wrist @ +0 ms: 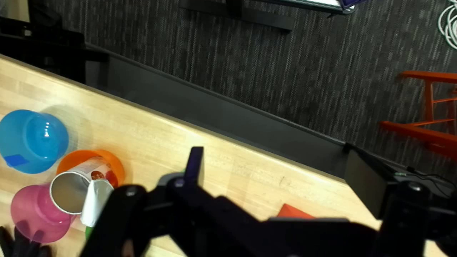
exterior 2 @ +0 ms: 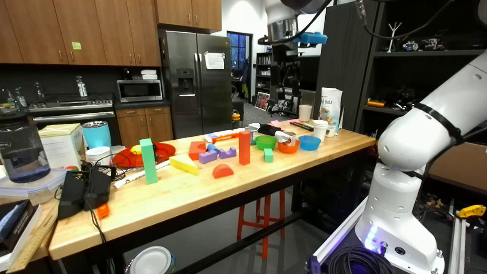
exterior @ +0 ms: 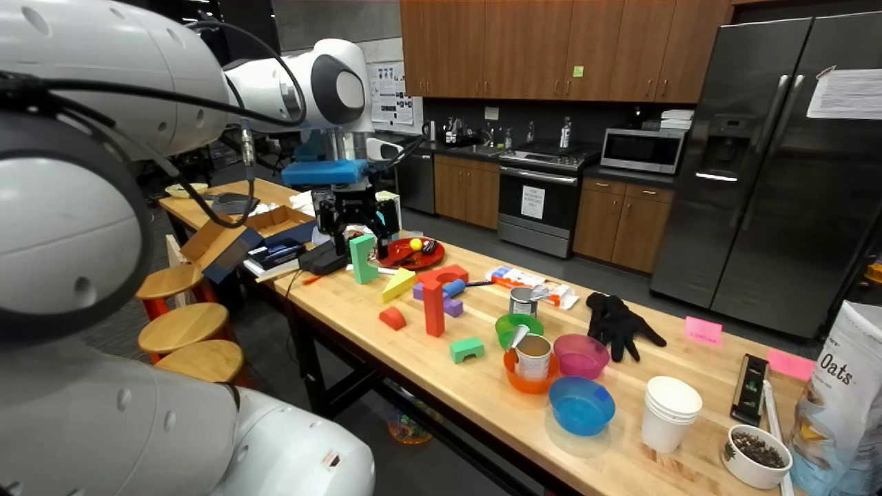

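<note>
My gripper (exterior: 363,246) is open with nothing between its fingers. It hangs well above the wooden table and touches nothing; it also shows in an exterior view (exterior 2: 288,93) and in the wrist view (wrist: 278,167). Below stand a tall red block (exterior 2: 244,147), a tall green block (exterior 2: 148,161) and a small green arch block (exterior: 467,350). A yellow wedge (exterior 2: 184,164), a red half-round block (exterior 2: 223,171) and purple blocks (exterior 2: 208,156) lie near them. In the wrist view, part of a red block (wrist: 293,211) shows behind the gripper; which one I cannot tell.
An orange bowl (wrist: 116,162) holds an opened can (wrist: 69,192). Blue (wrist: 34,141), pink (wrist: 39,214) and green (exterior: 513,324) bowls stand around it. White cups (exterior: 670,413), a black glove (exterior: 617,324) and a red plate (exterior 2: 125,158) are on the table (exterior 2: 182,201).
</note>
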Tool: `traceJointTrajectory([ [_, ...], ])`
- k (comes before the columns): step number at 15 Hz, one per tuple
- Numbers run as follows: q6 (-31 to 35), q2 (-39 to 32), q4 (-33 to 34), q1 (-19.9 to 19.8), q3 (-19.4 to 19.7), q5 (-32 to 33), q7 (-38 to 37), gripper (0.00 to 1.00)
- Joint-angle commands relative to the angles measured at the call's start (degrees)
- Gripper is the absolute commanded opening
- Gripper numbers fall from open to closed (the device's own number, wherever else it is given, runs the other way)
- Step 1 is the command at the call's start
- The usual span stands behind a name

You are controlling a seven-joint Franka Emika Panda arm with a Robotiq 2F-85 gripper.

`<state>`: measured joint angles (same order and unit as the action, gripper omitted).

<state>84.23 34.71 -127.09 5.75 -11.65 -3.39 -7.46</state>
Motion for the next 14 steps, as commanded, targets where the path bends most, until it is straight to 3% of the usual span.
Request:
traceJointTrajectory([
  [1, -0.77, -0.84, 1.39, 0.31, 0.68, 0.57, -0.01, 1.0],
  [3, -2.53, -1.62, 3.98, -1.08, 1.13, 3.95, -0.1, 1.0],
  [7, -3.79, -3.24, 9.74, -3.94, 2.84, 17.26, 3.01, 1.0],
  [10, -0.54, -5.29, 13.09, -4.23, 4.64, 26.33, 7.88, 1.0],
  [14, 10.73, -8.14, 14.87, -3.12, 6.9, 32.08, 13.81, 1.0],
])
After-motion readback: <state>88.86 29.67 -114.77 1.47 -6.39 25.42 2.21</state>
